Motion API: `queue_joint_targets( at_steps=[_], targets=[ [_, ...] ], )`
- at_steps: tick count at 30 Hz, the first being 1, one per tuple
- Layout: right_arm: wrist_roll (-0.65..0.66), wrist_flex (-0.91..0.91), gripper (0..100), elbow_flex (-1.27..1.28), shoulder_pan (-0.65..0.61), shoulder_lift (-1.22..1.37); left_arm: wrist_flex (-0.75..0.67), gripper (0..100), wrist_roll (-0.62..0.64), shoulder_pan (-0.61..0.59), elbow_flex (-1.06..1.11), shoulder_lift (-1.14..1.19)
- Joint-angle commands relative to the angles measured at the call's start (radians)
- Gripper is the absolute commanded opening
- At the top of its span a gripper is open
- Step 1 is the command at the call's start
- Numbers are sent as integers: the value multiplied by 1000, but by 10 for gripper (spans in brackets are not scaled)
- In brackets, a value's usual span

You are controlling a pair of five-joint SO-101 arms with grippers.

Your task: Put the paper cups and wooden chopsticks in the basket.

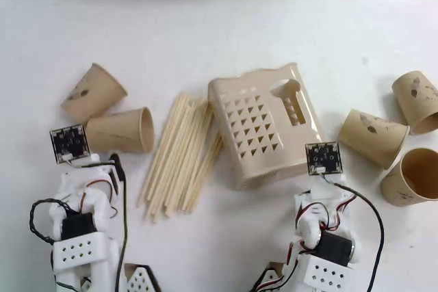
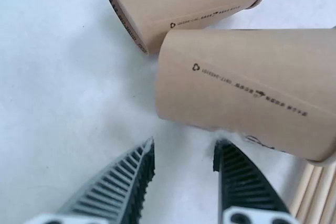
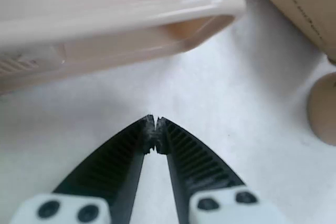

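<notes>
Left jaws: we see the left gripper (image 2: 184, 150) parted and empty, its tips just short of the nearer cup (image 2: 247, 87).
Right jaws: the right gripper (image 3: 154, 128) is pressed tip to tip on nothing, low over the table (image 1: 205, 25) and just beside the basket (image 1: 263, 128).
Cups: we count 5 paper cups. The nearer cup and the farther cup (image 2: 184, 3) lie on their sides, touching, in front of the left arm. The 3 other cups (image 1: 373, 137) sit past the basket, on the right arm's side.
Chopsticks: the wooden chopsticks (image 1: 181, 155) lie in a loose fan between the nearer cup and the basket, right up against its wall.
Handling, cups: we judge them light, thin-walled and quick to crush or roll, so we would pinch 1 wall at the open rim, gently.
Handling, chopsticks: stiff, slim and smooth, likely to slip or scatter. We would take a few across the middle.
In the way: the basket lies tipped with a perforated wall up, and we see no mouth facing upward. We think it needs righting first, and the sticks crowd its side.
</notes>
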Motion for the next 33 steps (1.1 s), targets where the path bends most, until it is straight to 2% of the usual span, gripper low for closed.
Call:
queue_joint_targets(
  at_steps=[1, 5, 14, 17, 27, 33],
  targets=[
    [38, -139, 21, -40, 1, -7, 3, 197, 5, -5, -5, -8],
    [138, -173, 21, -135, -5, -7, 3, 197, 5, -5, -5, -8],
    [138, -153, 22, -388, -7, 4, 3, 197, 5, -5, -5, -8],
    [138, -153, 22, -460, -45, 71, 3, 197, 5, -5, -5, -8],
    [137, -151, 33, -891, -174, 820, 3, 197, 5, -5, -5, -8],
    [144, -93, 179, -1175, -183, 1247, 3, 197, 5, -5, -5, -8]
  ],
)
